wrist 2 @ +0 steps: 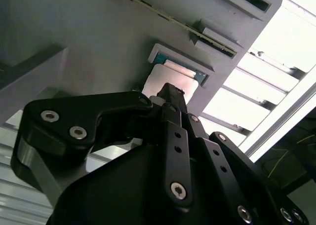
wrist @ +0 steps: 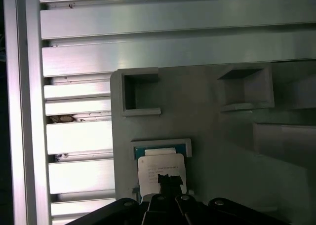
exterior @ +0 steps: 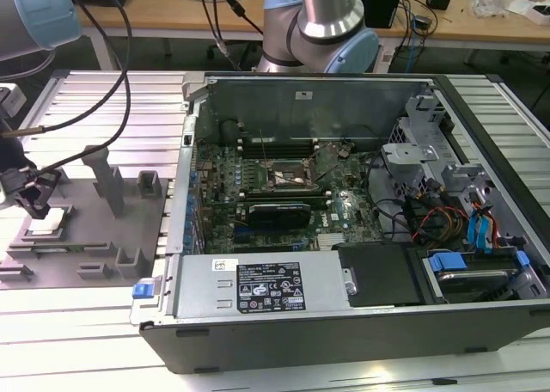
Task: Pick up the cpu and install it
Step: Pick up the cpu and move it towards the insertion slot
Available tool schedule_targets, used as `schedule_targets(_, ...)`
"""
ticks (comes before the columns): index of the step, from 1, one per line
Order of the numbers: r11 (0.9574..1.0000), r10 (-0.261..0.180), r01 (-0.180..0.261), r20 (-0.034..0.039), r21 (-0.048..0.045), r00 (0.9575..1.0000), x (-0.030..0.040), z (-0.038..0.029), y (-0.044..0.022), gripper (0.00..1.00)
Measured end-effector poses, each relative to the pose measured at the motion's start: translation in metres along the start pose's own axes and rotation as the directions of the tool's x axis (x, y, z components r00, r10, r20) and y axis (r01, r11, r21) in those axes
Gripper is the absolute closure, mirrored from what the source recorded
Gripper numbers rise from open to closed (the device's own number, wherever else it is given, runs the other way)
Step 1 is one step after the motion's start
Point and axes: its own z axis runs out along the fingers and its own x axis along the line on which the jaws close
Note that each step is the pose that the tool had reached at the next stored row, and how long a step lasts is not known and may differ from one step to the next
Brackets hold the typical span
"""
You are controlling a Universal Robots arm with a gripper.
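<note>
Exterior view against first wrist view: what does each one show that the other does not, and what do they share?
Exterior view: the open computer case with the socket inside. First wrist view: a teal strip beside the cpu. Shared: the grey tray, the cpu lying in it, the gripper over the cpu.

the open computer case [exterior: 344,345] lies on its side on the slatted aluminium table [exterior: 69,349]. the motherboard faces up, and its black-framed socket [exterior: 288,180] sits near the board's middle. a labelled power supply [exterior: 258,284] runs along the near edge. drive bays with blue latches [exterior: 477,233] occupy the exterior view's right.

a grey fixture plate [exterior: 86,241] with raised blocks lies at the exterior view's left. the cpu [exterior: 49,224] rests in a holder on it. the gripper [exterior: 36,205] is directly over the cpu; contact cannot be judged. the arm's base [exterior: 326,18] stands behind the case.
</note>
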Motion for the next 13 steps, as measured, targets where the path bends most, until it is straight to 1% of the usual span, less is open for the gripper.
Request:
schedule_targets(5, 1.0, 0.0, 0.0, 0.0001, -0.0001, 1.0, 0.0, 0.0003, 0.0, 0.89)
schedule_targets(6, 1.0, 0.0, 0.0, 0.0001, 0.0, 1.0, 0.0, 0.0003, 0.0, 0.71)
schedule_targets(7, 1.0, 0.0, 0.0, 0.0001, 0.0, 1.0, 0.0, 0.0004, 0.0, 0.71)
schedule_targets(11, 1.0, 0.0, 0.0, 0.0, 0.0, 1.0, 0.0, 0.0005, 0.0, 0.46)
schedule_targets(12, 1.0, 0.0, 0.0, 0.0, 0.0, 1.0, 0.0, 0.0006, 0.0, 0.46)
schedule_targets(13, 1.0, 0.0, 0.0, 0.0001, 0.0, 1.0, 0.0, 0.0006, 0.0, 0.4)
